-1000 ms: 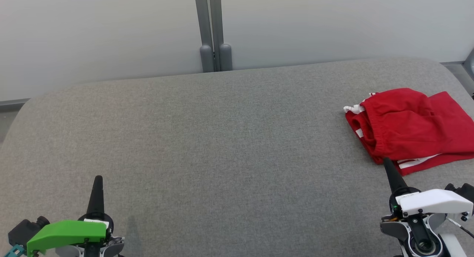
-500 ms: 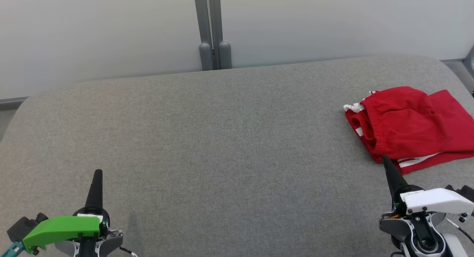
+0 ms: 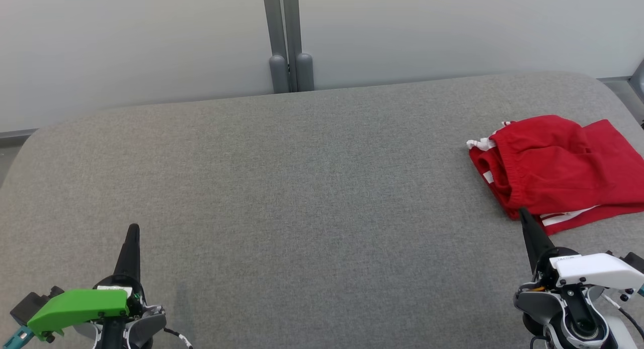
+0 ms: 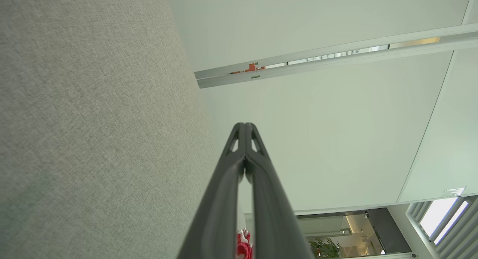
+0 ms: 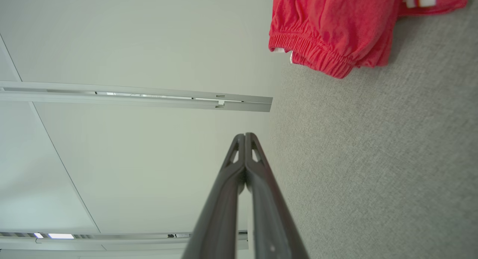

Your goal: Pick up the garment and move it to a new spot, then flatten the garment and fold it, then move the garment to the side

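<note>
The left gripper (image 3: 132, 232) hovers at the near left of the grey padded table (image 3: 302, 188), fingers pressed together and empty. At far right, the red garment (image 3: 558, 170) lies folded by the table's edge. The right gripper (image 3: 524, 215), near it, is likewise closed on nothing, and the job looks all but finished.

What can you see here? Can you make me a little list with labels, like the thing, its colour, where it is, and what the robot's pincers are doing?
surface: grey fabric-covered table
garment: red garment with white trim and an elastic band, lying folded at the table's right side
left pincer: shut, holding nothing, at the near left
right pincer: shut, holding nothing, pointing toward the garment but apart from it
behind the table: pale wall with a grey post
</note>
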